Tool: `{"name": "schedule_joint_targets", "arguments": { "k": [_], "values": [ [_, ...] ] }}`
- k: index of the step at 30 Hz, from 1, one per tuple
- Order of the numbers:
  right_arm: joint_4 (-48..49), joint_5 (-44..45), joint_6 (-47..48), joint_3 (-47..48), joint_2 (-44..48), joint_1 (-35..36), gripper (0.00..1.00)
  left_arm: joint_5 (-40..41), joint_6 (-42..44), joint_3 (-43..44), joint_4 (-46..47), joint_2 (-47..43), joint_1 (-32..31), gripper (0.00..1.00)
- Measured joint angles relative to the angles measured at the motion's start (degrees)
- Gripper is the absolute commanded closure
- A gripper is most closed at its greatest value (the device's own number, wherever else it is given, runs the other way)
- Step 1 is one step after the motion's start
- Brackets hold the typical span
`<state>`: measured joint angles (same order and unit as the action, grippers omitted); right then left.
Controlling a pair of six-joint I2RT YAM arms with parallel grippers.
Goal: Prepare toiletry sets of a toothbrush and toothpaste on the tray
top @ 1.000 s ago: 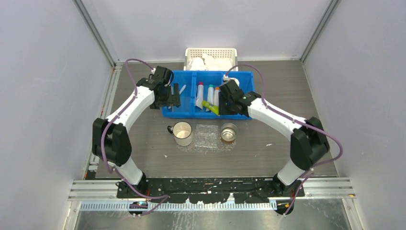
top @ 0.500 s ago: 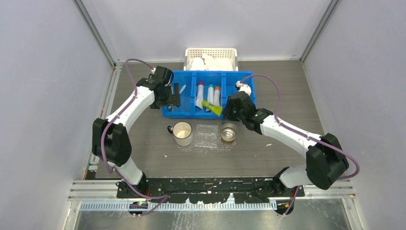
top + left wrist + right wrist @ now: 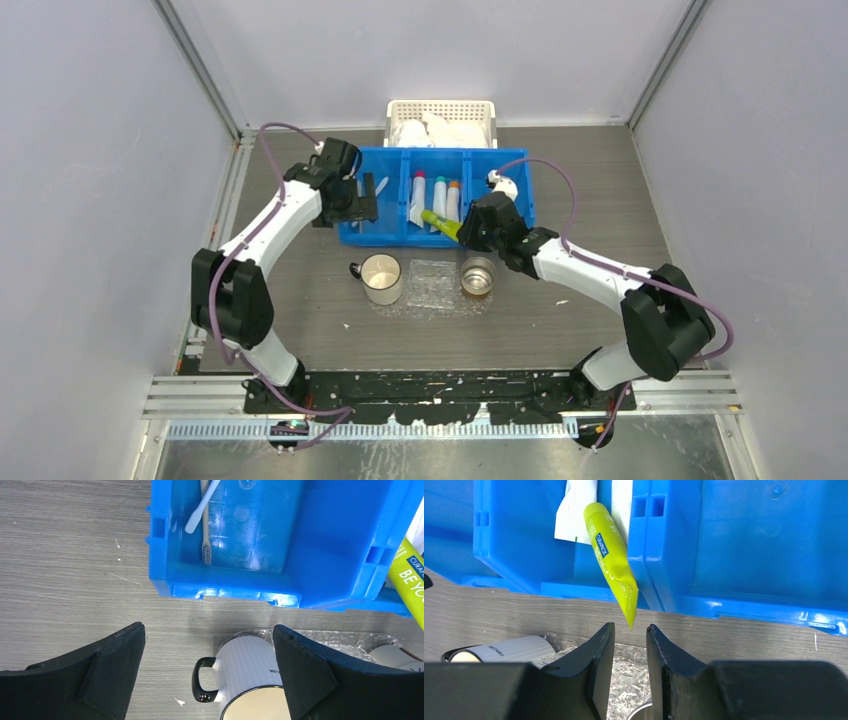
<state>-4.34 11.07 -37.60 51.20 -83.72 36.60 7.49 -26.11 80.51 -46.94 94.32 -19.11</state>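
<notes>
Table [image 3: 590, 180] of woodgrain, clear tray [image 3: 432, 287], pale walls [image 3: 90, 150]

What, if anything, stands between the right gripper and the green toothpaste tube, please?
Nothing visible does. The green tube leans out over the front wall of the bin, and its crimped end hangs free just ahead of the slightly open right gripper.

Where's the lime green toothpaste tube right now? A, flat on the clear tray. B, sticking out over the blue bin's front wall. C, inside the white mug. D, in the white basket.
B: the toothpaste tube leans over the front wall of the blue bin, its flat end close to the right gripper.
</notes>
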Motion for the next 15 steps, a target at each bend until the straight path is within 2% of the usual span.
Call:
{"name": "schedule_joint_targets", "arguments": {
  "k": [11,15],
  "values": [
    [1.7,-0.3,-0.8,0.0,-2.3,0.0,0.67,0.2,-0.4,-0.5,0.0,-0.7,0.0,0.0],
    [3.0,-0.9,-1.6,0.6,-5.0,0.0,0.73,0.3,-0.4,-0.6,0.0,-0.7,0.1,0.0]
  ]
}}
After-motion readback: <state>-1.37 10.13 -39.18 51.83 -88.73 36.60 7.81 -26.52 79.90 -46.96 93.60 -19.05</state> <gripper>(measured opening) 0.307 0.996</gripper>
